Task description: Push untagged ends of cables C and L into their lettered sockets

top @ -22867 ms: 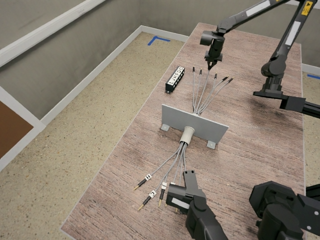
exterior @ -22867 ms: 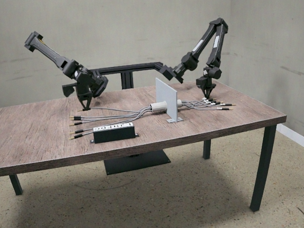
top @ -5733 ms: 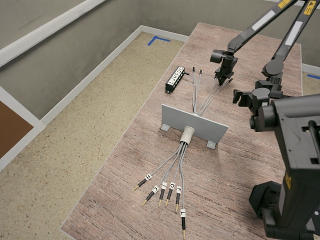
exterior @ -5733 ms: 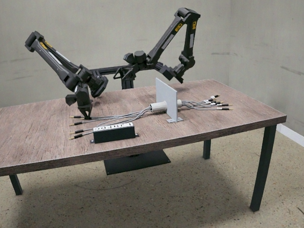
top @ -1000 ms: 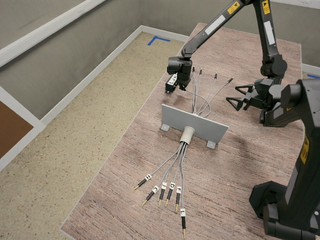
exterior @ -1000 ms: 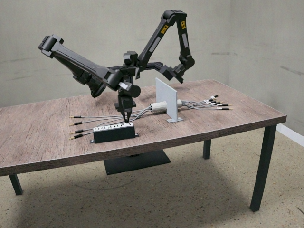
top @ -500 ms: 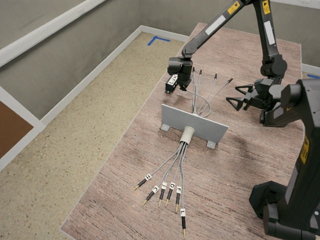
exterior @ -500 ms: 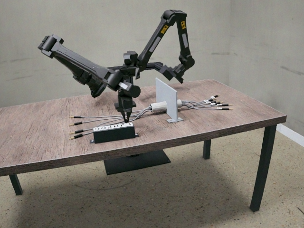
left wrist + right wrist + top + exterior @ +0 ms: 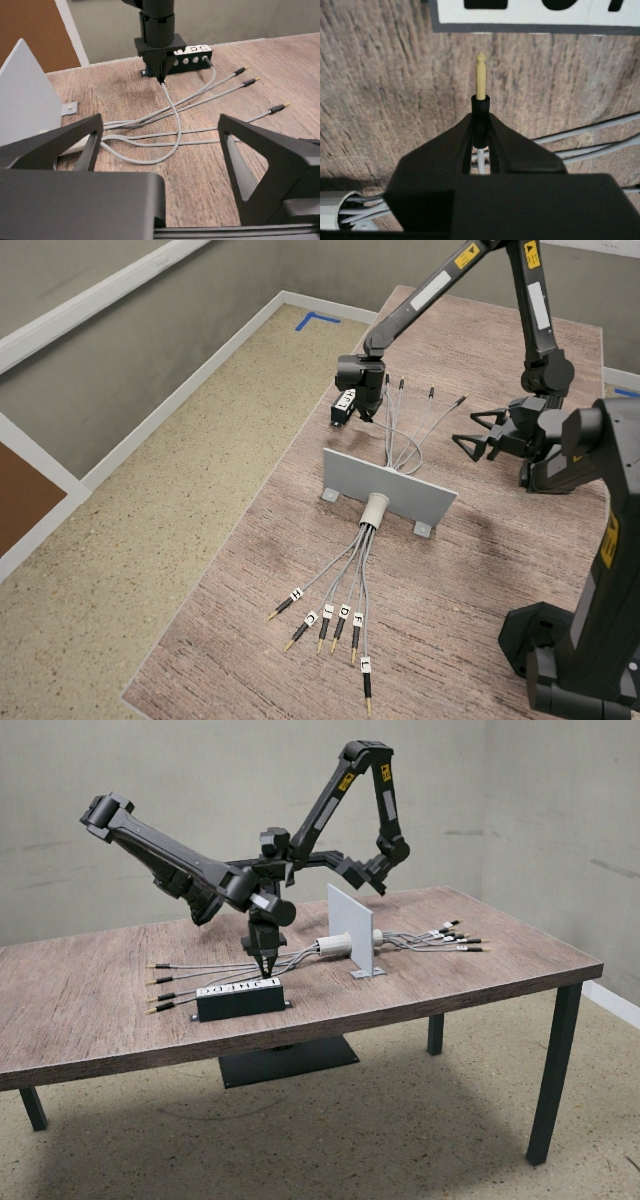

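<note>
The black junction box point(image 9: 339, 409) point(image 9: 240, 1003) point(image 9: 189, 66) point(image 9: 454, 11) has a white letter strip and sockets in its side. In the left wrist view a grey cable point(image 9: 213, 75) enters the end socket under C. My right gripper point(image 9: 367, 419) point(image 9: 266, 975) point(image 9: 160, 79) point(image 9: 480, 119) is shut on an untagged black plug point(image 9: 480, 107). Its brass pin points at the box side, roughly in line with the L and short of the edge. My left gripper point(image 9: 463, 426) point(image 9: 160, 120) is open and empty, away from the box. Tagged ends C point(image 9: 310, 618) and L point(image 9: 366, 664) lie beyond the panel.
A grey upright panel point(image 9: 356, 475) point(image 9: 351, 926) point(image 9: 30, 100) carries the conduit point(image 9: 374, 511) point(image 9: 333, 945). Several free untagged plugs lie on the box side, one here point(image 9: 277, 108). The held cable loops back to the conduit. Tagged ends H, J, D and F lie beside C and L.
</note>
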Robot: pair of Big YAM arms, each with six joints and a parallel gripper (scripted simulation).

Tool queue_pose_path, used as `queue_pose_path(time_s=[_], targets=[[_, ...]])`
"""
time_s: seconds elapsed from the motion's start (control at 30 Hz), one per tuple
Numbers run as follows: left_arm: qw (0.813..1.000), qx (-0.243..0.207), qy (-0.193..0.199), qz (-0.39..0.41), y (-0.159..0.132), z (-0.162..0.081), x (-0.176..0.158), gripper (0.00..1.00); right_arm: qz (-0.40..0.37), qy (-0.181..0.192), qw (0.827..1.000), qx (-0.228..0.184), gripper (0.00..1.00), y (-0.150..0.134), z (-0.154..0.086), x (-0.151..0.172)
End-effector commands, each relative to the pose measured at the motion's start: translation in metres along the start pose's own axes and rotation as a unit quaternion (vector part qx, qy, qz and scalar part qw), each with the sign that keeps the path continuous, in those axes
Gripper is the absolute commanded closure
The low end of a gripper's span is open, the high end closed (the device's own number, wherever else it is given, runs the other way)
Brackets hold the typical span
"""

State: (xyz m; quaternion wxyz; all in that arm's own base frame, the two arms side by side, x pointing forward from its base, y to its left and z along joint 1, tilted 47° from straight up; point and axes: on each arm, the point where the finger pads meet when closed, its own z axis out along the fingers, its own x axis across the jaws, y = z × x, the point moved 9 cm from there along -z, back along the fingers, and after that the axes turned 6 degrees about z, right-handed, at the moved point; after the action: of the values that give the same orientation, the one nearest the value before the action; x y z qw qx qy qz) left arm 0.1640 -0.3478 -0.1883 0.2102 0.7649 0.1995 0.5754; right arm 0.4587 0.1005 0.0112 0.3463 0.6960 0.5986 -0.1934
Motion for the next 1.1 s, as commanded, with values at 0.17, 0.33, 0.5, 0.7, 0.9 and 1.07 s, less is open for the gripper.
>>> queue_pose_path(time_s=[0.17,0.33,0.5,0.7,0.9,1.07], targets=[[1.0,-0.006,0.003,-0.015,0.009,0.003,-0.004,0.0,-0.001,-0.002,1.0,0.002,0.95,0.018,0.002,0.002],[1.0,-0.006,0.003,-0.015,0.009,0.003,-0.004,0.0,0.002,-0.002,1.0,0.001,0.95,0.03,0.002,0.002],[1.0,-0.006,0.003,-0.015,0.009,0.003,-0.004,0.0,0.003,-0.002,1.0,0.002,0.95,0.041,0.004,0.002],[1.0,-0.006,0.003,-0.015,0.009,0.003,-0.004,0.0,0.002,-0.002,1.0,0.004,0.95,0.05,0.004,0.003],[1.0,-0.006,0.003,-0.015,0.009,0.003,-0.004,0.0,0.008,-0.002,1.0,0.006,0.95,0.059,0.004,0.004],[1.0,-0.006,0.003,-0.015,0.009,0.003,-0.004,0.0,0.017,-0.002,1.0,0.008,0.95,0.06,0.003,0.004]])
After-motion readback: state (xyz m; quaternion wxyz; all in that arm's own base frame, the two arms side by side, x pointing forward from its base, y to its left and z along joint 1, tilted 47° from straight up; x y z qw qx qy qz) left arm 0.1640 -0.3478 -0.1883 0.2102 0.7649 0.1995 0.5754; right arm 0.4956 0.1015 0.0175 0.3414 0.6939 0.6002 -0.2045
